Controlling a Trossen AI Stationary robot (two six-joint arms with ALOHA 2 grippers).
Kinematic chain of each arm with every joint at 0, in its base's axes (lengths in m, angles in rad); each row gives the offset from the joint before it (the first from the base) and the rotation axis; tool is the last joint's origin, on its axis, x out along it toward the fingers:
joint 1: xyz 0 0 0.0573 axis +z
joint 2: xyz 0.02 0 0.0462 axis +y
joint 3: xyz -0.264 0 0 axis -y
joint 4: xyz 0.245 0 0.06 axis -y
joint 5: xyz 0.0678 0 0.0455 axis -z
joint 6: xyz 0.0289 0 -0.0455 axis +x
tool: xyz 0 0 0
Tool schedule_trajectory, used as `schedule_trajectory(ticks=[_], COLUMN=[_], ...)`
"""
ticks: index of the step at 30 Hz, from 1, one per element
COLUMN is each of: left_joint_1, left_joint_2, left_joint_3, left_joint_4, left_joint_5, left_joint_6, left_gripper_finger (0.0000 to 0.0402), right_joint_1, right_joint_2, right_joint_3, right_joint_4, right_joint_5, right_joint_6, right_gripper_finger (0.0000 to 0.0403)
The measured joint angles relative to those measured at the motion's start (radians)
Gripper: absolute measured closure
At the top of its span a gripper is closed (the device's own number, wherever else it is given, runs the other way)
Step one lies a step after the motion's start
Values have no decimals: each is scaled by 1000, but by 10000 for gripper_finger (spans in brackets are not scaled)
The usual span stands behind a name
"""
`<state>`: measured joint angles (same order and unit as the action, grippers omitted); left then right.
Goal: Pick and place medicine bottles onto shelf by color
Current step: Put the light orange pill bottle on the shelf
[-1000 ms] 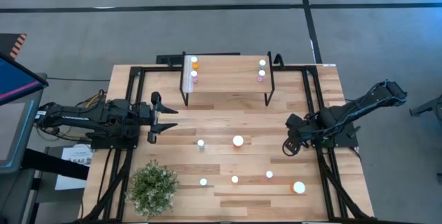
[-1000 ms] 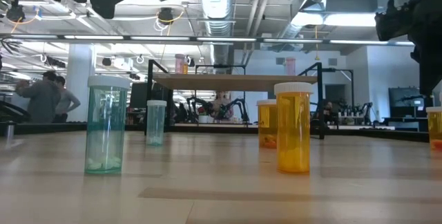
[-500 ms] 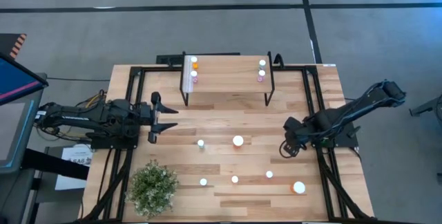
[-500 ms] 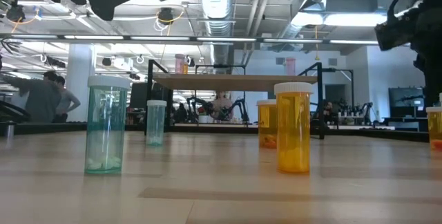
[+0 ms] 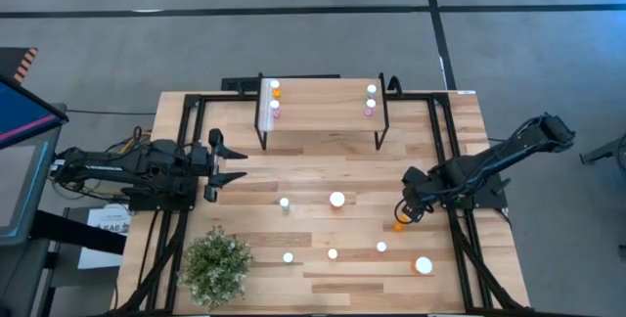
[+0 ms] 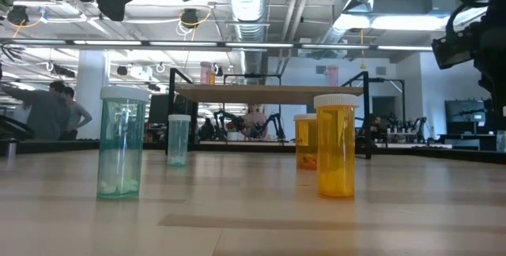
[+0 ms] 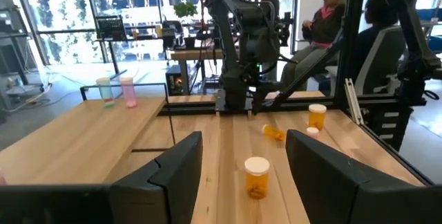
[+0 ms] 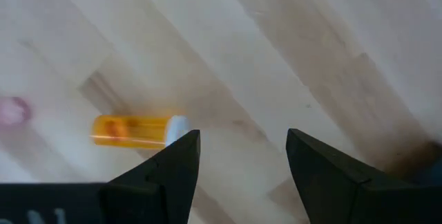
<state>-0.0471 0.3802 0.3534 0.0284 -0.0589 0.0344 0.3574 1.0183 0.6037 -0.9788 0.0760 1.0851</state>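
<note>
An orange bottle (image 5: 399, 226) now lies toppled beneath the right arm's open fingers (image 5: 408, 210).

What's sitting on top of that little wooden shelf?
Four small white-capped bottles stand on the shelf: orange and pink at one end, green and pink at the other. Contents hidden.

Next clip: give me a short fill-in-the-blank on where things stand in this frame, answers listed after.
1. The small orange bottle by the right claw lies on its ____.
2. The right claw's fingers are ____, holding nothing.
3. The shelf carries ____ bottles in all.
4. The potted plant stands nearer the ____ arm.

Missing words: side; open; four; left
</note>
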Motion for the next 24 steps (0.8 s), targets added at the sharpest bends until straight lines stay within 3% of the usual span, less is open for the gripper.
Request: schedule_trajectory(ticks=[8, 17, 24], left_joint_1=[0, 0, 0], left_joint_2=[1, 1, 1], left_joint_3=[0, 0, 0], left_joint_4=[-1, -1, -1], left_joint_5=[-1, -1, -1], left_joint_6=[-31, -49, -55], left_gripper_finger=[203, 203, 203], right_joint_1=[12, 74, 158], right_joint_2=[0, 3, 3], right_joint_3=[0, -4, -97], right_joint_4=[173, 196, 363], right_joint_5=[-101, -75, -78], right_joint_6=[154, 367, 572], right_gripper_finger=[164, 164, 164])
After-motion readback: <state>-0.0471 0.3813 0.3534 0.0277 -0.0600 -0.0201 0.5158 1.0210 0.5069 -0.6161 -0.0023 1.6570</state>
